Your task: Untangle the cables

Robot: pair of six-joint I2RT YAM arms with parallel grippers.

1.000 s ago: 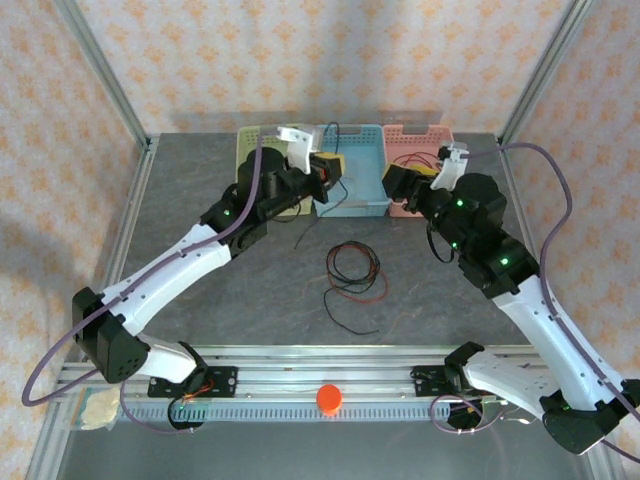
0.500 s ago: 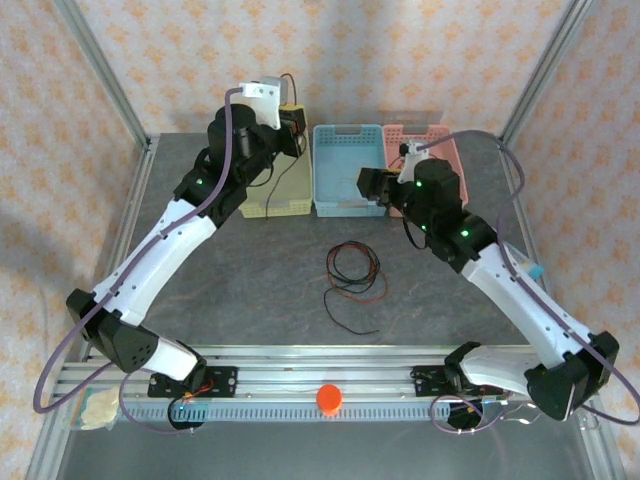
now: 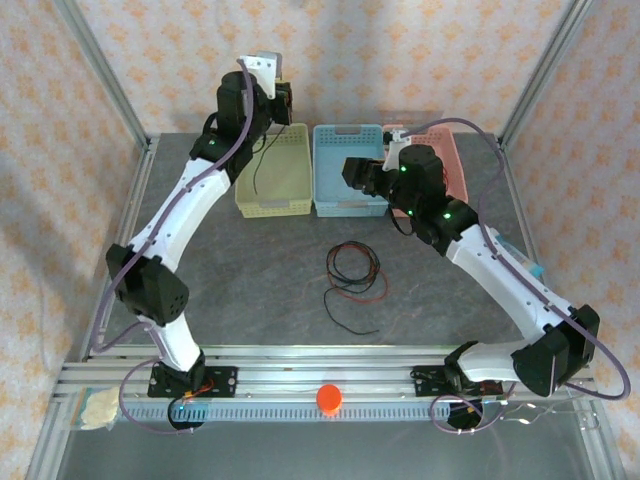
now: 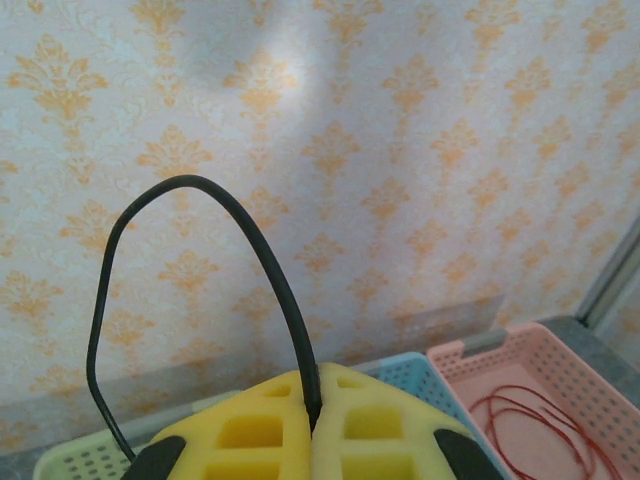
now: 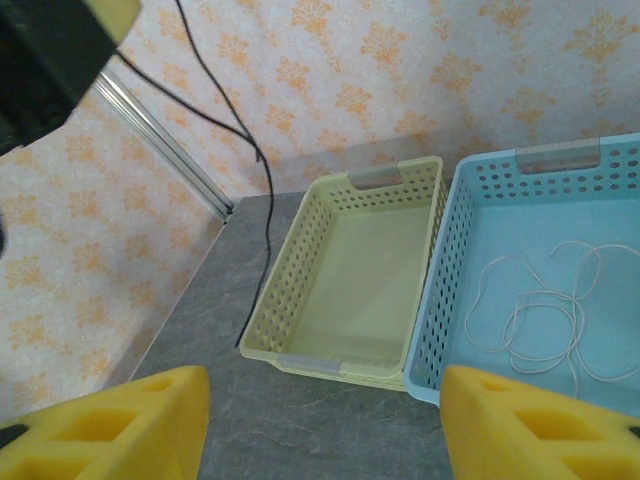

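The left gripper (image 3: pixel 282 100) is lifted high over the back of the grey table (image 3: pixel 250 270). A black cable (image 3: pixel 258 172) hangs from it down into the yellow basket (image 3: pixel 272 208). Next to that basket stands a blue basket (image 3: pixel 350 131), and next to that a pink basket (image 3: pixel 447 140). The right gripper (image 3: pixel 352 172) is over the blue basket. In the middle of the table lie loops of black cable (image 3: pixel 350 262) and red cable (image 3: pixel 368 296), one on top of the other. A thin black end (image 3: pixel 345 318) trails out toward the front. An orange ball (image 3: pixel 329 398) sits on the metal rail (image 3: pixel 300 365) at the front.
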